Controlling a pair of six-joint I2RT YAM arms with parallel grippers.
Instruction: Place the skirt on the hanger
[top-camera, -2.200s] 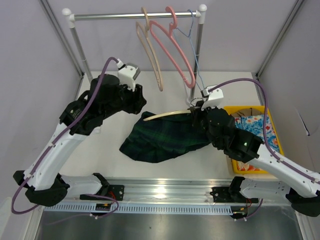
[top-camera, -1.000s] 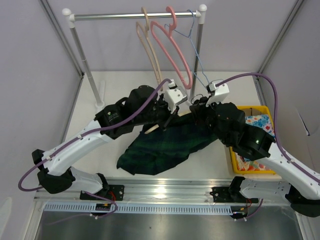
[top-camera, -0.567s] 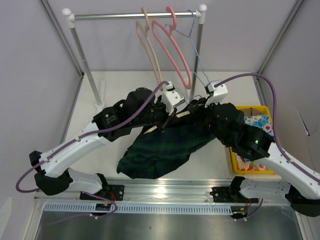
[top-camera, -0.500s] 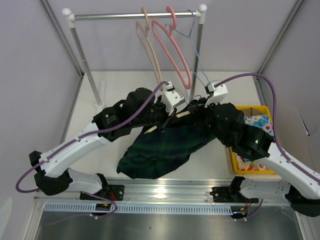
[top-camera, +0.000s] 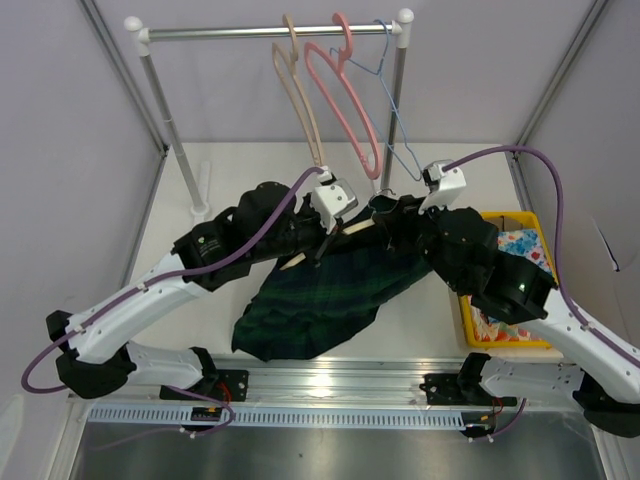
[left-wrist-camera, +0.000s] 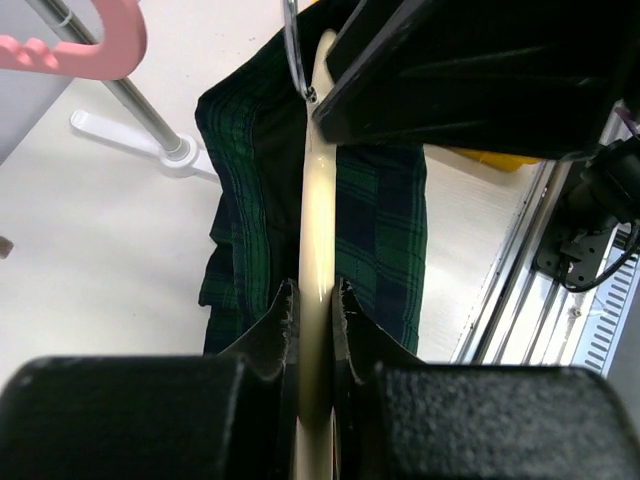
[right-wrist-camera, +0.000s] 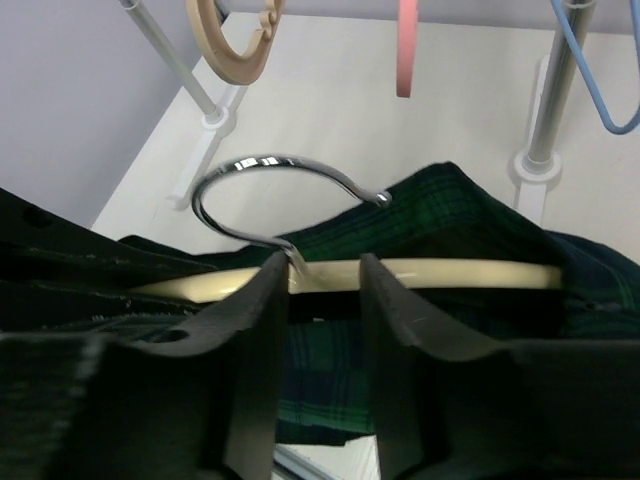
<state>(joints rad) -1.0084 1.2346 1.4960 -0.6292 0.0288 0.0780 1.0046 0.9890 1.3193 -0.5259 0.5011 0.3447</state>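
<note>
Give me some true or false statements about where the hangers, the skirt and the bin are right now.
1. The left gripper is shut on the cream hanger. True.
2. The pink hanger lies on the table. False: the pink hanger hangs from the rail.
3. The skirt is green and navy plaid. True.
4. The yellow bin sits by the left arm. False: the yellow bin is beside the right arm.
5. The cream hanger's hook is over the rail. False: the metal hook is off the rail, down by the skirt.
</note>
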